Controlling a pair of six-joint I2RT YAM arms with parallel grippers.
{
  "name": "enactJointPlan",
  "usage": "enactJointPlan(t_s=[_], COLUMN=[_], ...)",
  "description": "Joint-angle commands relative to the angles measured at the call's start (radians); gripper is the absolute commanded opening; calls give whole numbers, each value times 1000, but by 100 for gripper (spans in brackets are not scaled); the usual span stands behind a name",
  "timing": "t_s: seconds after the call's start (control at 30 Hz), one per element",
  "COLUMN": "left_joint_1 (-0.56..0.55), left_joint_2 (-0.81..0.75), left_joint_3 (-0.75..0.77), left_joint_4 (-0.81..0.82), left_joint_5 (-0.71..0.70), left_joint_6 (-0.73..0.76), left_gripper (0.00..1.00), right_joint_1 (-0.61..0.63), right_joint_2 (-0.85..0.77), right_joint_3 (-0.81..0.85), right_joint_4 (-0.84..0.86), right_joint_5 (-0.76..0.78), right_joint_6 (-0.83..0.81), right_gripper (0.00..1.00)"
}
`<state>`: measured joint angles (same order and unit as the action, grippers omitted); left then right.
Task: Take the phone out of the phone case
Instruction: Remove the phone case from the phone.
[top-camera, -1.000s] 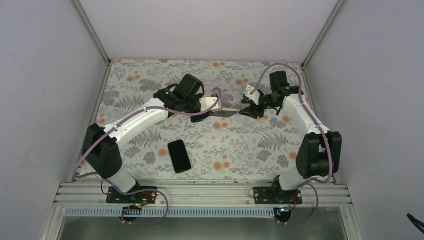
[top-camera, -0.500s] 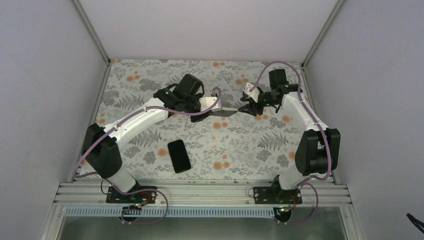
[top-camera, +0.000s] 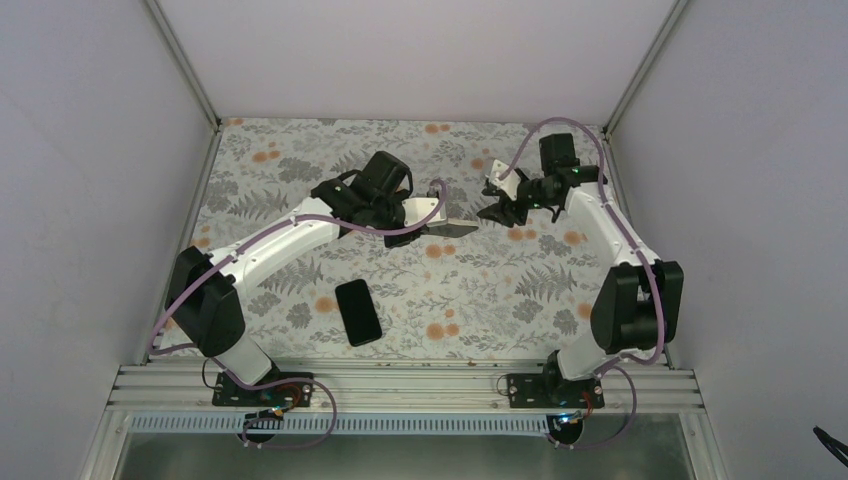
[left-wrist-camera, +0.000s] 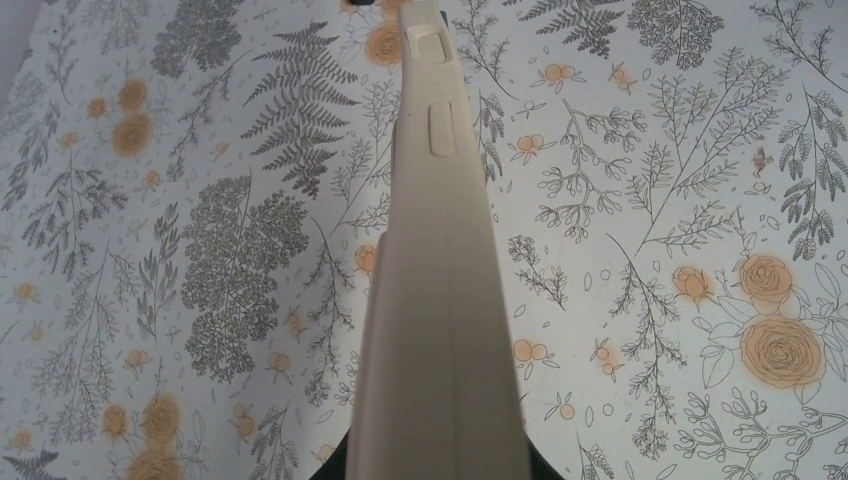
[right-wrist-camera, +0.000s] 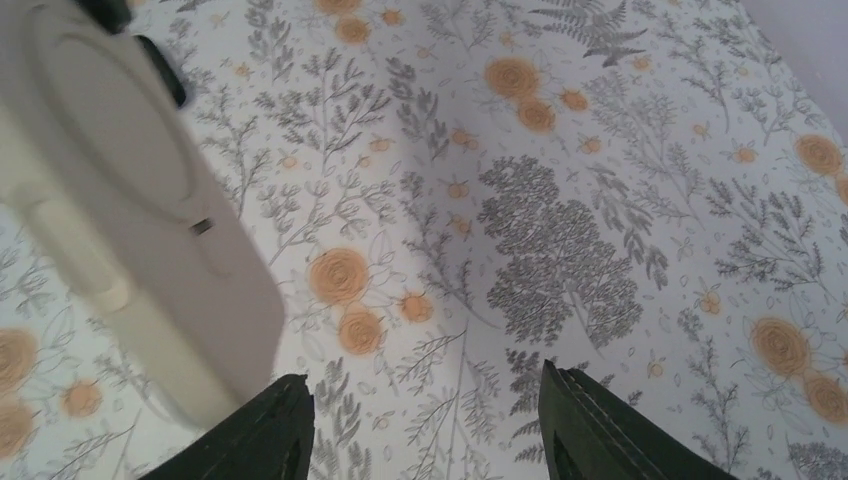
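The left end effector pinches the whitish, soft rounded-rectangle phone case above the flowered worktop; the right end effector, fingers spread, hangs just beside that case.

The case sits in the left tool, lifted off the tabletop, about midway between the left and right edges and closer to the far edge. Its free end points right. The right tool is just right of that end, not touching it. A bare phone lies flat left of centre by the near edge, well apart from both tools.
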<state>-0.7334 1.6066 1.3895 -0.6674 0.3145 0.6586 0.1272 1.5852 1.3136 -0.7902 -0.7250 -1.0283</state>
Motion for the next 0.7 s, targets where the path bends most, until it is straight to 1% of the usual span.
enactJointPlan(t_s=[0.0,0.1,0.2,0.47,0.67], left_joint_1=[-4,-3,-4,-4,-4], left_joint_2=[-23,-18,-9,-3,-4], left_joint_3=[13,18,29,41,37], left_joint_4=[66,65,61,49,53], left_joint_5=[6,9,15,22,18], left_joint_6=[4,3,3,3,1], left_gripper=[2,2,2,2,2], right_joint_1=[-10,-8,-6,-3,-2], right_joint_2=[-81,-111,-126,-92,-59], right_joint_3=[-49,-77,-98,-93,-69], right_joint_4=[-81,-119,-116,-50,-41], right_joint_5=[10,9,2,-11,-17], right_joint_6=[-58,-77,-74,-35,-30], right_gripper=[59,59,59,58,58])
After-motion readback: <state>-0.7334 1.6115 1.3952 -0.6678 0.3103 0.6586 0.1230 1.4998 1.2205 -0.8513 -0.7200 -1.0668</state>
